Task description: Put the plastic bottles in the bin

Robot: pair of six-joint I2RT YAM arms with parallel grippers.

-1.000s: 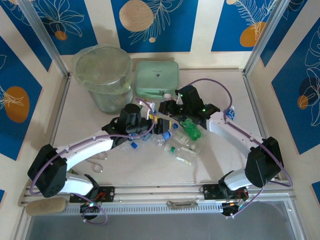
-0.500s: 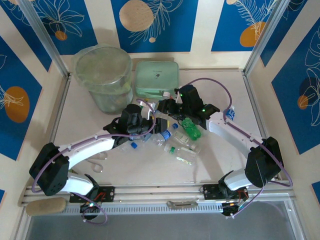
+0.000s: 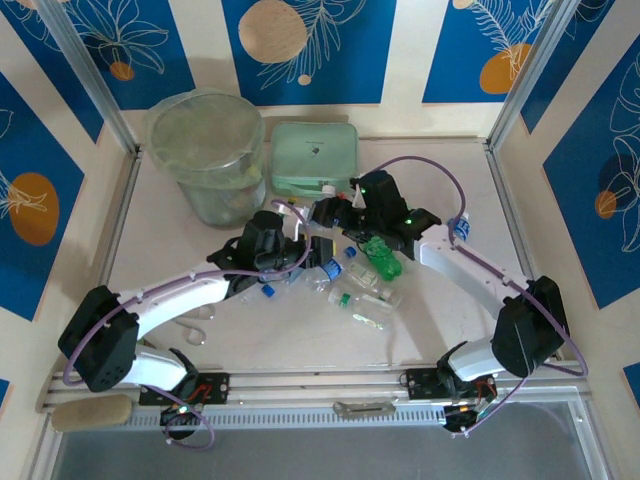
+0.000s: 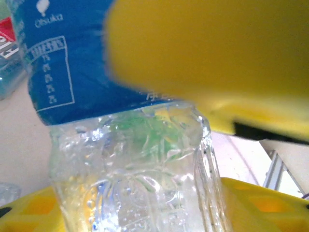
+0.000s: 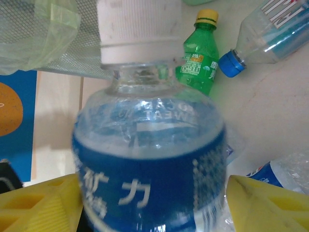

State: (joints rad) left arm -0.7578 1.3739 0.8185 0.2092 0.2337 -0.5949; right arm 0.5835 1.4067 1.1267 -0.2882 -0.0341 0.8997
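Bottle (image 4: 130,174) between yellow left jaws

You have one bin (image 3: 225,195), one case (image 3: 314,157), one bright green bottle (image 3: 381,259), and clear bottles (image 3: 365,298) too heaped to count.

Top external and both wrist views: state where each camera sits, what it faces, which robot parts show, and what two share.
Top external: above and behind, looking down on table and bin; left arm, right arm show.
Left wrist: on the left arm, facing a blue-label bottle between left fingers.
Right wrist: on the right arm, facing its white cap; right fingers flank it.
Wrist views share that bottle.
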